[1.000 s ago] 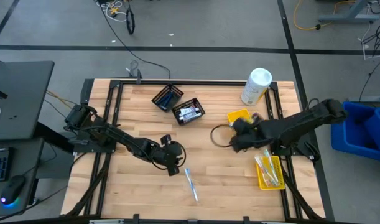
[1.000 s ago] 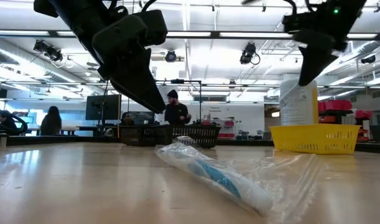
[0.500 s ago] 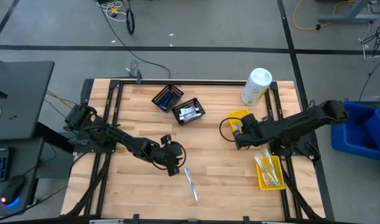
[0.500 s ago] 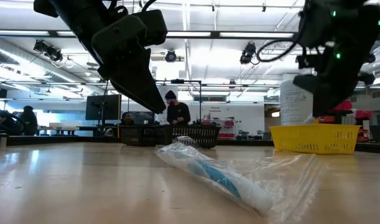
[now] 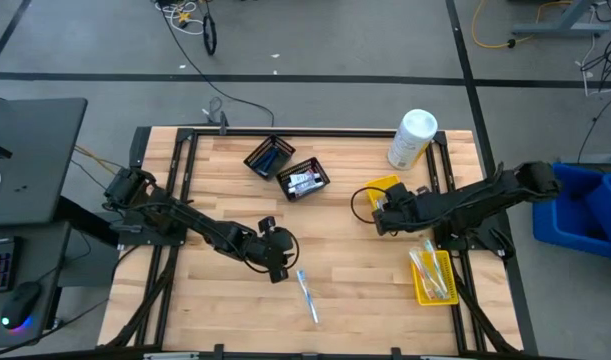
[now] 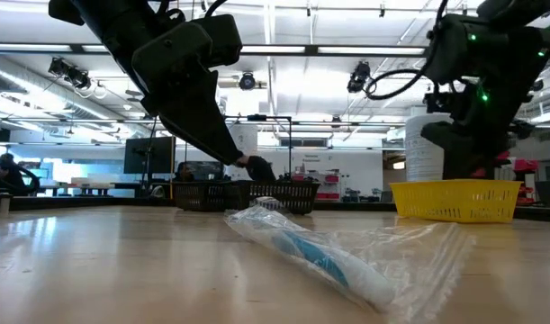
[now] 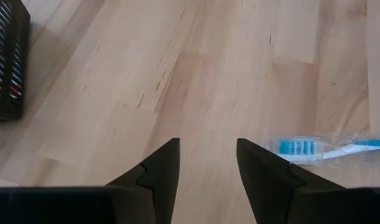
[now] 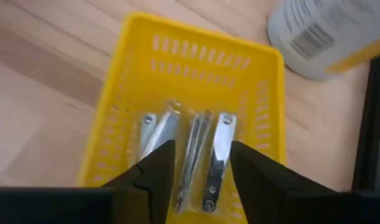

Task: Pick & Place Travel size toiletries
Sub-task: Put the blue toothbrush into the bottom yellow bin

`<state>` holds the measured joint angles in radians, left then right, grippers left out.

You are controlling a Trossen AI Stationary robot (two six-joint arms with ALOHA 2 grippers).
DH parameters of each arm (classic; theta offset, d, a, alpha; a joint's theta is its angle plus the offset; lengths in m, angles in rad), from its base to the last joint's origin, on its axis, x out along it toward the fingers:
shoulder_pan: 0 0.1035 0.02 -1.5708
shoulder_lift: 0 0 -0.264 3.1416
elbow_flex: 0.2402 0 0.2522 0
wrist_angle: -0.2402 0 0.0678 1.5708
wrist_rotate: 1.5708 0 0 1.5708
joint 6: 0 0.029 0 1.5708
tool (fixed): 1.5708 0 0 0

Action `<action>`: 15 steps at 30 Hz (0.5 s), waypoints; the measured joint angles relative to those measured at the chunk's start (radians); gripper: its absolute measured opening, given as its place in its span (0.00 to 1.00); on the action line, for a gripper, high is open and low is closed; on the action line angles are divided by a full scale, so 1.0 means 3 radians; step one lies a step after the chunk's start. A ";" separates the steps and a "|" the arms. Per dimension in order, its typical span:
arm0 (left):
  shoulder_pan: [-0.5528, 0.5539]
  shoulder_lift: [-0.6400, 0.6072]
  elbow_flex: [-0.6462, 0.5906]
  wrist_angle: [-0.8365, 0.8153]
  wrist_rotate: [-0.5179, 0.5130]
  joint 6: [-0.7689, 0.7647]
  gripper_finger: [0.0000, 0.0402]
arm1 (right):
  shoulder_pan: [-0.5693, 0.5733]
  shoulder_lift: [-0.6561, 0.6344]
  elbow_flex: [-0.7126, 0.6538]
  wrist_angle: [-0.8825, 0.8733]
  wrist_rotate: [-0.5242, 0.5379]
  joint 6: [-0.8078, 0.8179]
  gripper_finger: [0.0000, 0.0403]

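Note:
A blue-white toothbrush in clear wrap [image 5: 307, 294] lies flat on the wooden table; it also shows in the left wrist view [image 7: 326, 147] and the low view [image 6: 320, 255]. My left gripper [image 5: 276, 262] hovers open and empty just left of it, above the table [image 7: 205, 163]. My right gripper [image 5: 382, 213] is open and empty, low over a small yellow bin [image 5: 385, 187]. In the right wrist view [image 8: 202, 163] its fingers stand above several silver pieces [image 8: 193, 146] that lie on the floor of the yellow bin [image 8: 124, 93].
A second yellow bin [image 5: 432, 276] holding toothbrushes stands at the near right. Two black mesh baskets [image 5: 268, 157] [image 5: 303, 180] stand at the far middle. A big white canister [image 5: 412, 138] stands at the far right. Bare wood stretches around the wrapped toothbrush.
My right gripper has moved toward the table's far edge and come down over the small yellow bin; in the low view it has dropped from the top of the picture to just above bin height. My left gripper and the toothbrush have kept still.

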<state>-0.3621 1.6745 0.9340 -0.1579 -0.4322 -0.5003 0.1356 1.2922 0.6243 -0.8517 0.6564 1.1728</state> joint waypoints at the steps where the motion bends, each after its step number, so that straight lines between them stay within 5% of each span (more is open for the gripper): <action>1: 0.0001 0.0000 0.0000 0.0000 -0.0001 0.0000 0.42 | 0.0000 0.0000 0.0026 0.0012 0.0012 -0.0078 0.41; 7: 0.0000 0.0000 0.0000 0.0001 -0.0001 0.0000 0.42 | 0.0033 0.0000 0.0328 0.0249 0.0054 -0.0491 0.53; 15: -0.0007 0.0000 0.0000 -0.0001 0.0180 0.0150 0.42 | 0.0129 0.0010 0.0435 0.1700 -0.0430 -0.1130 0.59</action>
<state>-0.3641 1.6745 0.9340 -0.1581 -0.3782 -0.4553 0.1744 1.2951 0.7547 -0.3417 0.5274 0.8338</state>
